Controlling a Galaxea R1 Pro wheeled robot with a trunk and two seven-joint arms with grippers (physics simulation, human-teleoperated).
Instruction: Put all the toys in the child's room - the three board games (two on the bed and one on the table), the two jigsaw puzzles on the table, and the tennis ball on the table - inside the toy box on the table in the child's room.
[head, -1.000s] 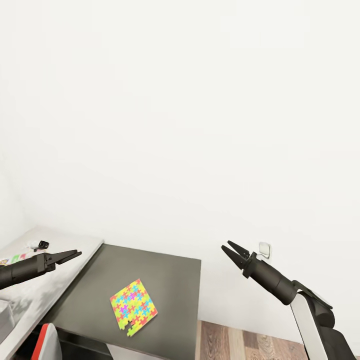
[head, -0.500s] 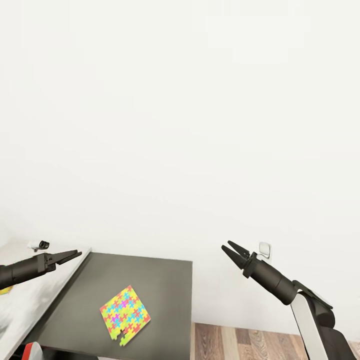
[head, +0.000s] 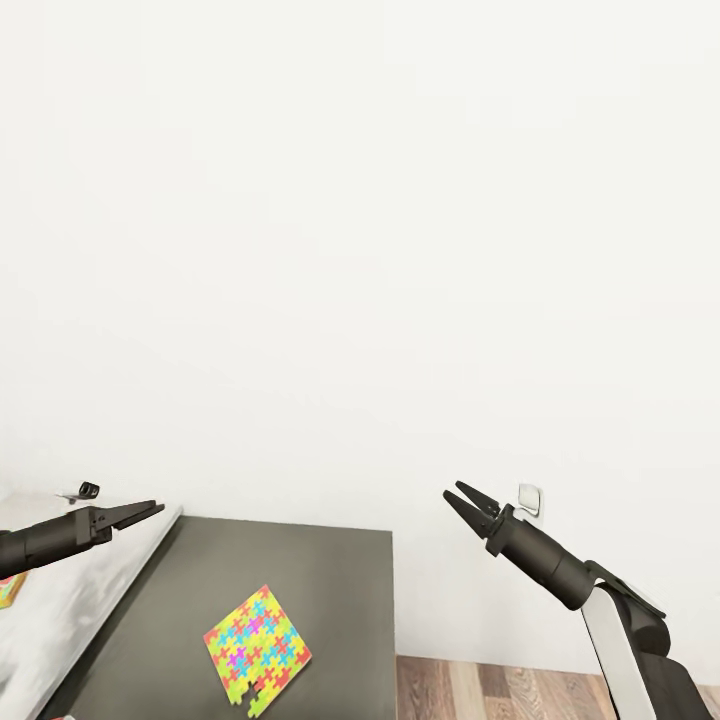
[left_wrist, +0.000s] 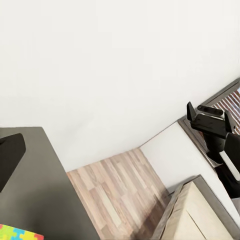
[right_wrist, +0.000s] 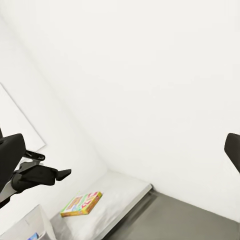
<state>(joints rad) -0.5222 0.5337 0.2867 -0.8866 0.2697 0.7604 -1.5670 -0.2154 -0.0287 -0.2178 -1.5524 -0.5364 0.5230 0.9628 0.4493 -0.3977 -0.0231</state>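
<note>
One jigsaw puzzle (head: 257, 648), a bright multicoloured square, lies flat on the dark grey lower part of the table (head: 330, 580). Its corner also shows in the left wrist view (left_wrist: 17, 233). A board game (right_wrist: 81, 204) with a colourful lid lies on the light grey table top, and its edge shows in the head view (head: 8, 588). A corner of the light grey toy box (right_wrist: 27, 225) is beside it. My left gripper (head: 150, 510) hovers open and empty above the table top. My right gripper (head: 462, 496) hangs open and empty beyond the table's right edge.
A plain white wall stands close behind the table. Wood-plank floor (head: 500, 690) shows right of the table. A small black and white camera (head: 85, 489) sits on my left wrist. A beige bed corner (left_wrist: 200, 215) is nearby.
The whole picture has shifted, so the camera has moved; the table and puzzle sit a little lower and further left. Both arms hold the same pose, grippers unchanged.
</note>
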